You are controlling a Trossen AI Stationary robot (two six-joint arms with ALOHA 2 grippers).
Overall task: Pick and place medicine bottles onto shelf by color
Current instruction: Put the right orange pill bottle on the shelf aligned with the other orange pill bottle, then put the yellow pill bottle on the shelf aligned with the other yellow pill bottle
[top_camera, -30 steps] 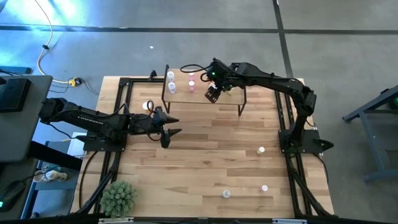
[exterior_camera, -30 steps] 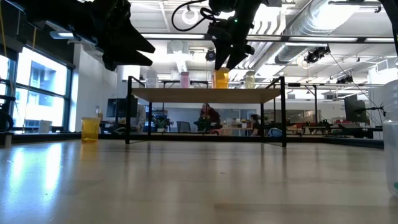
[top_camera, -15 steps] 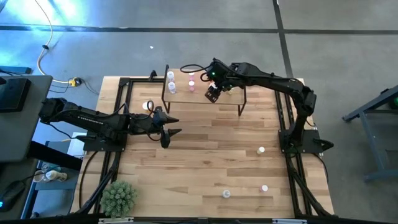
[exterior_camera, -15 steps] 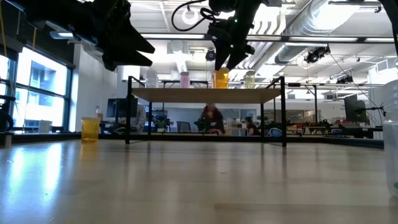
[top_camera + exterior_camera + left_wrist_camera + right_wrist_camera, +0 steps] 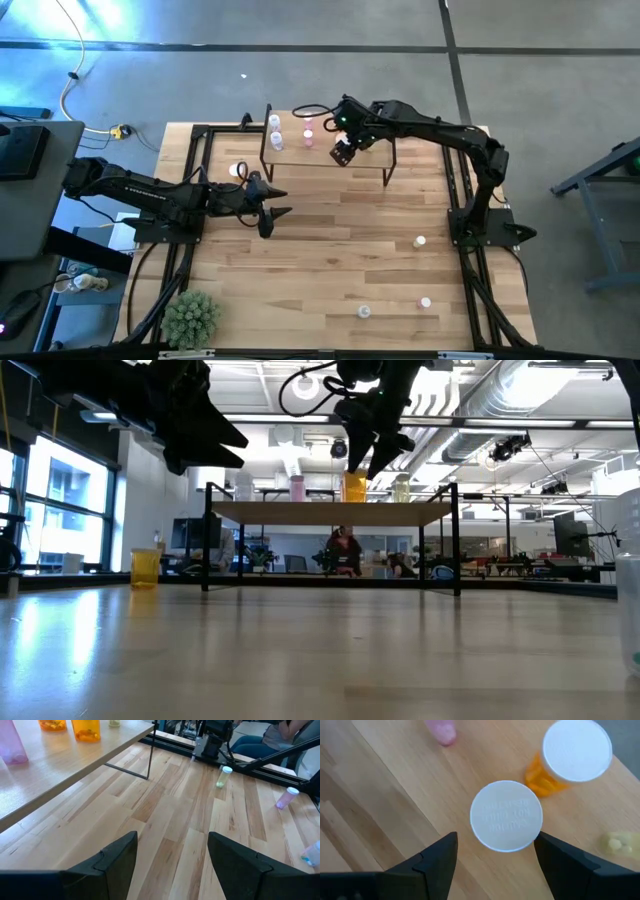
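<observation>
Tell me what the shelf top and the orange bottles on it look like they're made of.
The shelf top looks like pale matte wood with visible grain, on thin black legs, probably metal. The orange bottles look like translucent, glossy plastic with opaque matte white caps, one embossed with lettering.

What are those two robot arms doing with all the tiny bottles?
They are sorting medicine bottles by color onto the small shelf. The right tool hangs open just above the shelf, over an upright bottle with a white cap, next to an orange bottle. Pink and whitish bottles already stand on the shelf too. The left tool waits open over the table and holds nothing. A few bottles are still standing on the table.
</observation>
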